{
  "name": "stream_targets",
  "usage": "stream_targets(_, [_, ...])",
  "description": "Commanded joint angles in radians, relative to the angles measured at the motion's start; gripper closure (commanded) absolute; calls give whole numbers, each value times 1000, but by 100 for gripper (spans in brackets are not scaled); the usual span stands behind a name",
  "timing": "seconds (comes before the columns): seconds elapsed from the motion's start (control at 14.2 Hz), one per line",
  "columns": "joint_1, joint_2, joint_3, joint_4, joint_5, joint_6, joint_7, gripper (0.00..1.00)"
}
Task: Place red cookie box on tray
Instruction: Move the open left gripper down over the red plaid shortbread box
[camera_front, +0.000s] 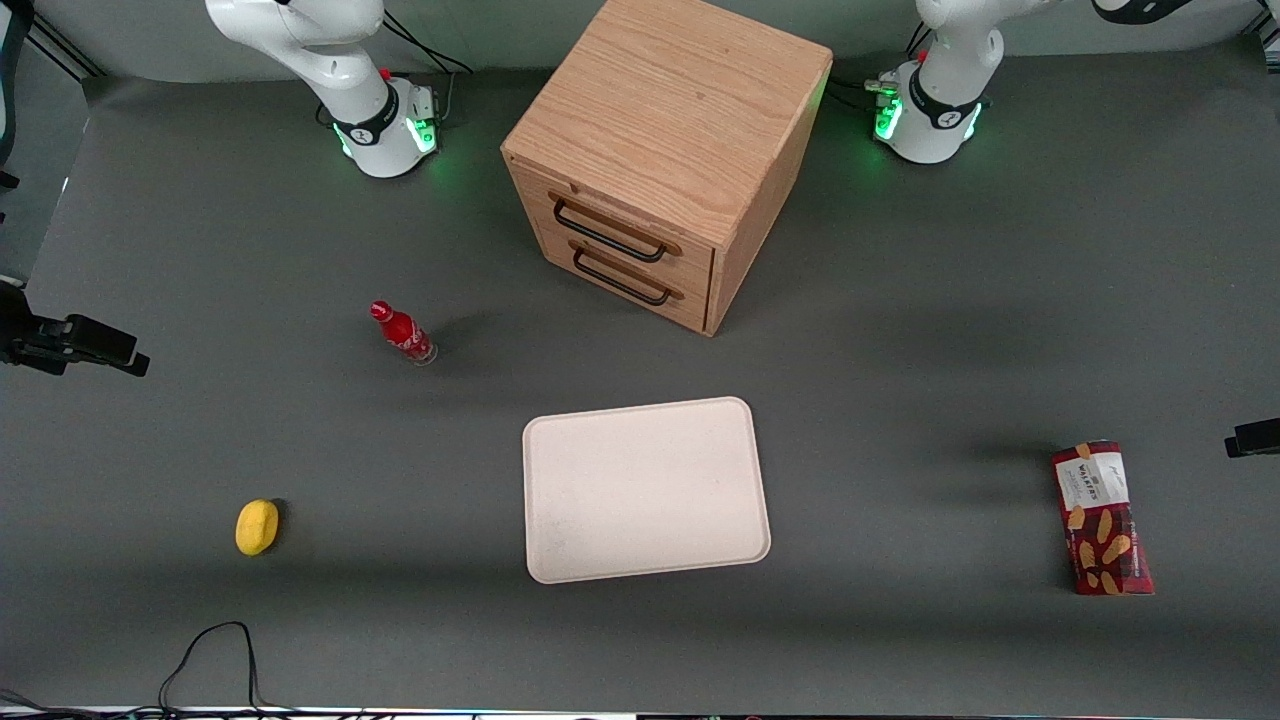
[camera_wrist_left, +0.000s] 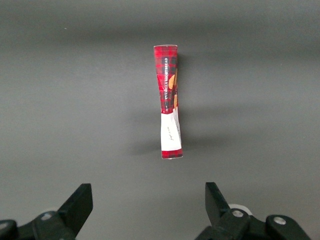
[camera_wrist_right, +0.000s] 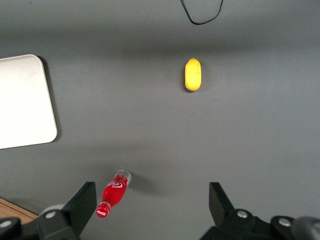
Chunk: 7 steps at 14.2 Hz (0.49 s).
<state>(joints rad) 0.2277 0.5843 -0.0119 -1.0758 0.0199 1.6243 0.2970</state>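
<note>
The box (camera_front: 1101, 518) stands on its long narrow edge on the grey surface (camera_front: 900, 400) at the lower right of the front view, toward the working arm's end, with its white label end pointing away from the camera. It is well apart from the tray (camera_front: 645, 490), which sits in the lower middle of that view and carries nothing. In the left wrist view the box (camera_wrist_left: 169, 101) shows its narrow side, and the tool (camera_wrist_left: 149, 202) hovers above the surface near it, with its fingers spread wide and nothing between them. So, in my judgement, the task is only at its start: the box is not yet grasped, and the lift, the carry and the placing on the tray are all left. Other things are a cabinet (camera_front: 665, 150) at the upper middle, a bottle (camera_front: 402, 333) and a lemon (camera_front: 257, 526) toward the parked arm's end.
</note>
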Motion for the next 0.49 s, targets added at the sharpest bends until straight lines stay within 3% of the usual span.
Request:
stream_targets(0.0, [-10,55,-6,40,-3,-7,1,0])
stream_targets(0.42, [-37,163,-7,-85,8,285,-39,0])
